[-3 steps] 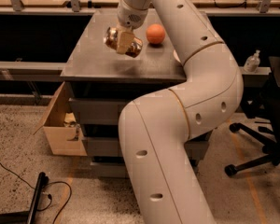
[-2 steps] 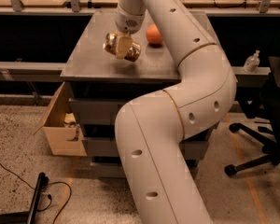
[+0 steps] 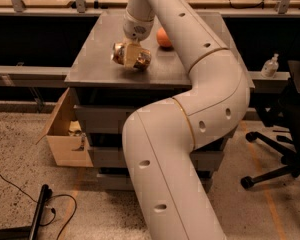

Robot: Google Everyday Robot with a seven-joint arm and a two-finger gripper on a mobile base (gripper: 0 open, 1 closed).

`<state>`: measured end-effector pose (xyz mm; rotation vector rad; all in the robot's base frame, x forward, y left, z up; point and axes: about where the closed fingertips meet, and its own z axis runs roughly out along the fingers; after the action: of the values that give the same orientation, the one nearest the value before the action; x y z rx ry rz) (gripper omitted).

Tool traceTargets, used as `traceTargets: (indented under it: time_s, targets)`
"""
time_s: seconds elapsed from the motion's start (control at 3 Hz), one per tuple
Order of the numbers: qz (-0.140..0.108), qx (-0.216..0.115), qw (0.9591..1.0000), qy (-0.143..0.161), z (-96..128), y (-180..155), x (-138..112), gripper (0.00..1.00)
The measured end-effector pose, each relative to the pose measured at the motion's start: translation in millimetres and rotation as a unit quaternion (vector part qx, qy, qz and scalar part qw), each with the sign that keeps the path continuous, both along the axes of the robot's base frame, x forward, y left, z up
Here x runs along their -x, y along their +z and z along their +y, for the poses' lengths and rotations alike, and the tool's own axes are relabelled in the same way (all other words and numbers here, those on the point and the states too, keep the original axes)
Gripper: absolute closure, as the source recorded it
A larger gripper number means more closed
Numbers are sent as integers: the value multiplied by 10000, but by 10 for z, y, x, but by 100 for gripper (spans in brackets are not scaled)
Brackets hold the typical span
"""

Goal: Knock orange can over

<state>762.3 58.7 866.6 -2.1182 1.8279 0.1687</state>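
Observation:
The orange can (image 3: 119, 53), shiny gold-orange and brown, lies tipped on its side on the grey table top (image 3: 92, 59), near the middle of its front half. My gripper (image 3: 133, 55) comes down from the white arm right over the can's middle and covers part of it. It is against the can, and the can's ends stick out on either side of it. The smooth round orange fruit (image 3: 163, 38) sits behind and to the right, partly hidden by the arm.
An open cardboard box (image 3: 65, 134) stands on the floor left of the table's drawers. A small bottle (image 3: 271, 65) stands on the ledge at right. A black office chair (image 3: 285, 134) is at right. A cable (image 3: 45, 209) lies on the floor.
The arm has come down a little toward the table, and the can has gone with it, staying under the gripper. The fruit has not moved.

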Motion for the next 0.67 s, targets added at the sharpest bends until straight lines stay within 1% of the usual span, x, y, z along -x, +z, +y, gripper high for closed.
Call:
traceTargets:
  time_s: [0.33,0.67]
  targets:
    - [41,-13,10000,-7,10,-36,-1,5]
    - [54,-32,10000,-16,17,-45,-3,0]
